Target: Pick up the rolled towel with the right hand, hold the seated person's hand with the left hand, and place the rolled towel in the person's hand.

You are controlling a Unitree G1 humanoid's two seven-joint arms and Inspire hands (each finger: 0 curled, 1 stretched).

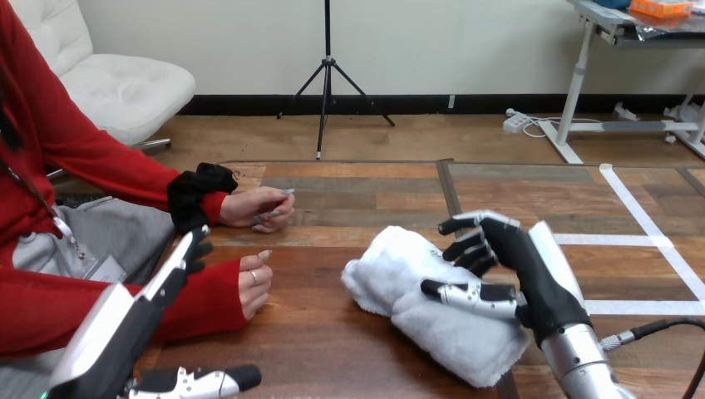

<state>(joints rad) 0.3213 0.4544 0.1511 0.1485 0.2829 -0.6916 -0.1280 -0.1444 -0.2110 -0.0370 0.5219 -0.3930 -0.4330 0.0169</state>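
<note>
Grasp step: the right hand (520, 259) is straddling the rolled towel (449, 332) at lower centre, fingers spread, thumb touching it, nothing gripped. The left hand (170, 278) is hovering open beside the person's hand (253, 284). Next it needs closing firmly.

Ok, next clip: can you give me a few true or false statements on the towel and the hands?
1. The rolled towel lies on the table. True.
2. The robot's left hand holds the person's hand. False: it is open, beside the person's nearer hand, curled round nothing.
3. The robot's right hand is on the towel. True.
4. The towel is in the person's hand. False: it lies to the right of both; the person's farther hand does not touch it either.
</note>
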